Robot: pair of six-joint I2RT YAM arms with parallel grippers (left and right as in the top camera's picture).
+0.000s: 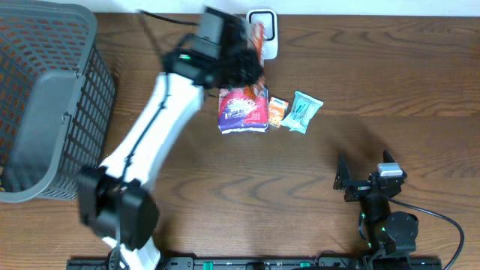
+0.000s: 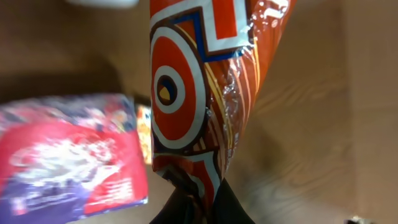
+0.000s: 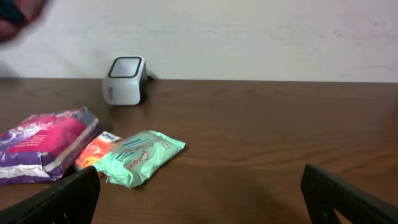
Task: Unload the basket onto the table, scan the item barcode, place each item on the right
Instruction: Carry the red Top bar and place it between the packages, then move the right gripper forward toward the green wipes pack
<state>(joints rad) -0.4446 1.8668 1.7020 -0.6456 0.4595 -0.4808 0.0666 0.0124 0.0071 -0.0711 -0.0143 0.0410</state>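
Overhead: left gripper [image 1: 238, 60], clamped on the packet's [image 1: 257, 37] end, holds it right beside the scanner [image 1: 271, 34]; right gripper [image 1: 365, 174], wide open, sits well apart.

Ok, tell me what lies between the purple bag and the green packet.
A small orange packet lies between the purple bag and the green packet, close against both. The overhead view shows it plainly.
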